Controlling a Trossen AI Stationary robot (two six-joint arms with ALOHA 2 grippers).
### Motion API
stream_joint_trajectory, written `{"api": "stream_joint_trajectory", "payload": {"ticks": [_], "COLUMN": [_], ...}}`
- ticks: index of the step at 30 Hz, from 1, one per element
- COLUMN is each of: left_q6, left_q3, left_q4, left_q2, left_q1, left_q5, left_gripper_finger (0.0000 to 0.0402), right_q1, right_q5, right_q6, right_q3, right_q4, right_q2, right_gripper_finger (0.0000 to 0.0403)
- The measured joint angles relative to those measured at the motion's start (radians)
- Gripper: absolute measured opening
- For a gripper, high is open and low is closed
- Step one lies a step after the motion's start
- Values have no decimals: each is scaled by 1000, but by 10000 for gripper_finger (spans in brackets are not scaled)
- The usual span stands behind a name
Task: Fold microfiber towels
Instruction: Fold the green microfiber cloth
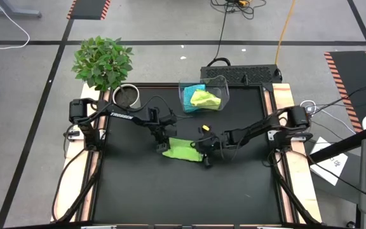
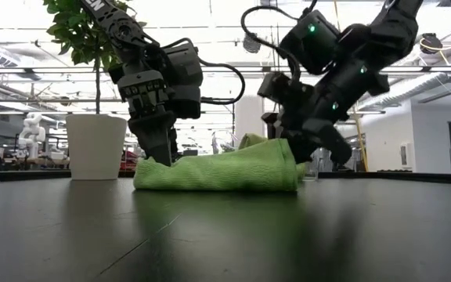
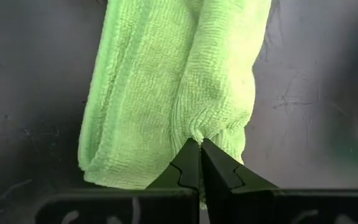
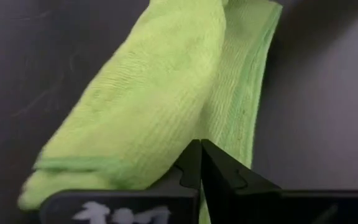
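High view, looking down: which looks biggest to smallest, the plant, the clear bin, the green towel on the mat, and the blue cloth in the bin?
1. Plant, largest.
2. Clear bin.
3. Green towel on the mat; the arms hide parts of it, so its rank against the bin is unsure.
4. Blue cloth, smallest; mostly buried under another green towel.

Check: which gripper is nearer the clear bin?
Left, slightly. Left gripper pinches the lime-green towel's left end, down-left of the clear bin; right gripper pinches its right end, lower down.

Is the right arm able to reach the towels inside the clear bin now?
Probably not yet: the right gripper is shut on the green towel on the table. The clear bin stands open-topped behind it.
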Motion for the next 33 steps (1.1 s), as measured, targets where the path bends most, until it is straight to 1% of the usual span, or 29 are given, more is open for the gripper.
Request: {"api": "stream_joint_trajectory", "payload": {"ticks": [6,9,14,16,17,21,26,30,33], "left_q6": [10,12,36,40,45,54,58,60,60], "left_q3": [0,0,0,0,0,0,0,0,0], "left_q4": [-1,-5,-17,-17,-17,-17,-18,-23,-23], "left_q2": [0,0,0,0,0,0,0,0,0], "left_q1": [11,18,29,33,36,49,66,69,69], "left_q5": [-30,-29,-30,-30,-30,-30,-30,-30,-31], "left_gripper_finger": [4,5,4,4,5,3,6,5,9], "right_q1": [2,2,16,22,24,25,21,12,-9], "right_q5": [-8,-6,100,116,110,-26,-140,-150,-151], "right_q6": [-3,-2,-26,-36,-37,-34,-2,4,45], "right_q3": [0,0,1,1,2,3,4,4,4], "right_q4": [-80,-80,-77,-69,-61,-31,-34,-57,-65], "right_q2": [-53,-70,-106,-124,-129,-125,-93,-52,-21], "right_gripper_finger": [0,0,0,0,0,0,0,0,0]}}
